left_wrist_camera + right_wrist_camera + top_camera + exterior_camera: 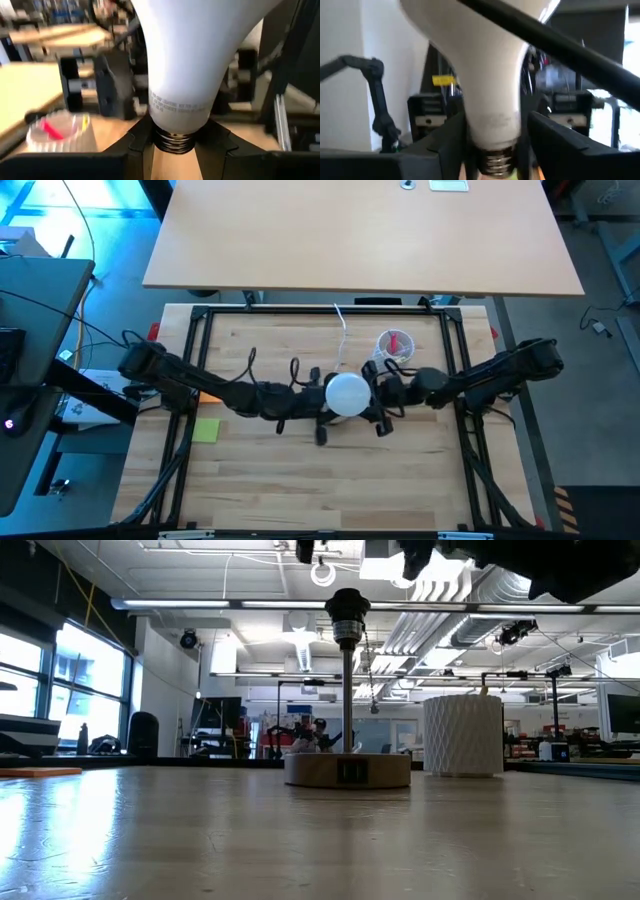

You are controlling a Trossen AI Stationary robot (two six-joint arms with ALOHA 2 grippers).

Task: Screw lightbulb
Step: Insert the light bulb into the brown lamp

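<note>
The lightbulb is sitting in the air over the middle of the counter, globe up, with both arms meeting at it from either side. In the left wrist view its white neck is carrying rows of small grey printed lettering just above the silvery screw threads, but the print is too fine to read. The left hand is gripping the lightbulb at that narrow neck, a dark finger pressing on each side of the threads. The right hand is flanking the same neck; a gap is showing on one side, so I cannot tell whether it is clamping or standing loose. In the low view the round wooden base with its upright stem and black-topped socket is standing on the counter, a small dark label on its front edge unreadable. A white latticed cup is standing just beside it, holding pink items.
</note>
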